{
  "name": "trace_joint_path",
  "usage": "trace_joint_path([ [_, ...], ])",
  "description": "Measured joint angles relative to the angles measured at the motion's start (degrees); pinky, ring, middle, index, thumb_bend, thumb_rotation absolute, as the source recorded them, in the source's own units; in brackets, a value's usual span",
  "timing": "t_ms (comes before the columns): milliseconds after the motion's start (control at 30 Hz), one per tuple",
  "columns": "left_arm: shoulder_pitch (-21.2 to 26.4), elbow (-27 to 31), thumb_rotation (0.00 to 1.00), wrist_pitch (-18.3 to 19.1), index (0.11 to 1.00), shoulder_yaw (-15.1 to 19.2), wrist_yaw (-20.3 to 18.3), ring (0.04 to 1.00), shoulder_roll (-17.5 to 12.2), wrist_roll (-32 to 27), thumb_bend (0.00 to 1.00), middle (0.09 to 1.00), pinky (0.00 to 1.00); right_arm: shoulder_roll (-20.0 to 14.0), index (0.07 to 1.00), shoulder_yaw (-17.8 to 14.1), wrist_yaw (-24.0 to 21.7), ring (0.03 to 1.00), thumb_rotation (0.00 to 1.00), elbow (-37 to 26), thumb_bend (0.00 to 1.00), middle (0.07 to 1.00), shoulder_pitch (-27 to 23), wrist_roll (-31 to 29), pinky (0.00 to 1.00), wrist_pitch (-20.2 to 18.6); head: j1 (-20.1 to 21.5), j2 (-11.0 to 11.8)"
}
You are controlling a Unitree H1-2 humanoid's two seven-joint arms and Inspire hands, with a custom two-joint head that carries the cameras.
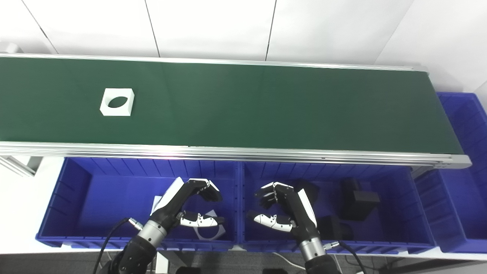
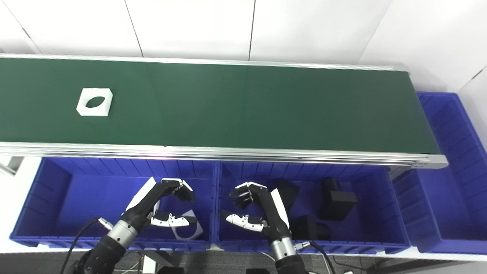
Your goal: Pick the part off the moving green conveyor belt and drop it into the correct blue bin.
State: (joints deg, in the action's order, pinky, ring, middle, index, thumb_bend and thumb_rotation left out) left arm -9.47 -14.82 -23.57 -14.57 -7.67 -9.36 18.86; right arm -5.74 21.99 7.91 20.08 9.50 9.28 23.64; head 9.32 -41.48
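A white square part (image 1: pixel 117 102) with an oval hole lies on the green conveyor belt (image 1: pixel 243 106), toward its left end. Both hands hang below the belt's near rail, over the blue bins. My left hand (image 1: pixel 190 205) is open above the left bin (image 1: pixel 76 198), fingers curled and thumb apart, holding nothing. My right hand (image 1: pixel 283 207) is open above the middle bin (image 1: pixel 399 198), also empty. White parts (image 1: pixel 209 230) lie in the left bin under my left hand. Black parts (image 1: pixel 355 199) lie in the middle bin.
A third blue bin (image 1: pixel 466 171) stands past the belt's right end. The belt's aluminium rail (image 1: pixel 243 154) runs between the hands and the belt surface. White wall panels stand behind the belt.
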Motion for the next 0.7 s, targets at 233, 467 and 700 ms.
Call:
trace_joint_path([
  [233,0.0,0.0,0.05,0.0,0.493,0.0,0.0,0.553,0.0,0.0,0.52,0.549,0.53,0.0,0.492,0.0,0.0,0.500,0.15,0.1,0.52,0.583,0.0,0.0,0.42,0.0,-0.1,0.4],
  [467,0.7,-3.7,0.05,-0.7,0.493,-0.5,1.2,0.561,0.2,0.2,0.52,0.559,0.53,0.0,0.492,0.1,0.1,0.501,0.15,3.1,0.52,0.583,-0.7,-0.7,0.44,0.2,-2.9,4.6],
  [700,3.4,-12.1,0.06,-1.2,0.493,-4.5,6.0,0.523,0.6,0.8,0.52,0.547,0.48,-0.8,0.490,1.1,1.4,0.492,0.15,9.6,0.52,0.573,-4.0,-2.1,0.42,1.2,-10.5,13.7],
])
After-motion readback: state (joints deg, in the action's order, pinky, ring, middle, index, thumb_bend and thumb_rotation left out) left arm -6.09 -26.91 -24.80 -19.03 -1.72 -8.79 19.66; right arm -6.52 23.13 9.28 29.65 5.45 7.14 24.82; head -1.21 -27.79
